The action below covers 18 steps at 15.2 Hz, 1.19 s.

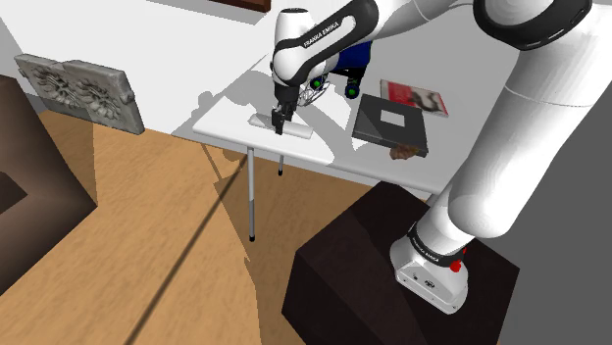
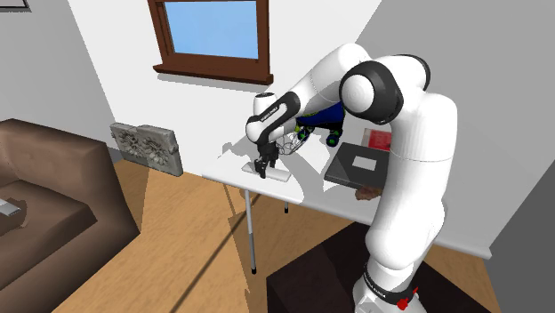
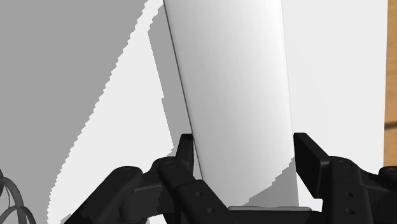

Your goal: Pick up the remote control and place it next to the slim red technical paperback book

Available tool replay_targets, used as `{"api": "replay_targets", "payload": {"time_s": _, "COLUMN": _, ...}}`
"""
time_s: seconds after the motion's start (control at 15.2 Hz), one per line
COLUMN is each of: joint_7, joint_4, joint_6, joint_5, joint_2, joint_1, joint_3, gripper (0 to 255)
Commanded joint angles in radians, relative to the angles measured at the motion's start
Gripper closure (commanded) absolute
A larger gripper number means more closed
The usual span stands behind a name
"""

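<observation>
Shoulder view: "FRANKA EMIKA" lettering (image 1: 312, 41) above hand (image 1: 279, 126)

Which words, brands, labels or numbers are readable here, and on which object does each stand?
"FRANKA EMIKA": on the white robot arm, on its link above the wrist, in the shoulder view.
Slim red book: cover print too blurred to read.
Dark grey flat book: its white label shows no readable text.
Long white remote control: no text visible.
</observation>
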Motion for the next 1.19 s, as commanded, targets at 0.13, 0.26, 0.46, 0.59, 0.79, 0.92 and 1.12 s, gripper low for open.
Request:
{"api": "replay_targets", "payload": {"time_s": 0.13, "joint_7": 0.0, "joint_4": -0.001, "joint_6": 0.001, "joint_5": 0.001, "joint_2": 0.002, "joint_1": 0.0, "joint_3": 0.0, "gripper": 255}}
{"api": "replay_targets", "payload": {"time_s": 0.26, "joint_7": 0.0, "joint_4": 0.003, "joint_6": -0.012, "joint_5": 0.0, "joint_2": -0.008, "joint_1": 0.0, "joint_3": 0.0, "gripper": 255}}
{"api": "replay_targets", "payload": {"time_s": 0.46, "joint_7": 0.0, "joint_4": 0.017, "joint_6": -0.05, "joint_5": 0.0, "joint_2": -0.031, "joint_1": 0.0, "joint_3": 0.0, "gripper": 255}}
{"api": "replay_targets", "payload": {"time_s": 0.59, "joint_7": 0.0, "joint_4": 0.028, "joint_6": -0.075, "joint_5": 0.0, "joint_2": -0.046, "joint_1": 0.0, "joint_3": 0.0, "gripper": 255}}
{"api": "replay_targets", "payload": {"time_s": 0.79, "joint_7": -0.001, "joint_4": 0.045, "joint_6": -0.113, "joint_5": 0.0, "joint_2": -0.066, "joint_1": 0.001, "joint_3": 0.0, "gripper": 255}}
{"api": "replay_targets", "payload": {"time_s": 0.92, "joint_7": -0.001, "joint_4": 0.057, "joint_6": -0.138, "joint_5": 0.0, "joint_2": -0.079, "joint_1": 0.001, "joint_3": 0.0, "gripper": 255}}
{"api": "replay_targets", "payload": {"time_s": 1.12, "joint_7": -0.001, "joint_4": 0.078, "joint_6": -0.176, "joint_5": 0.0, "joint_2": -0.097, "joint_1": 0.001, "joint_3": 0.0, "gripper": 255}}
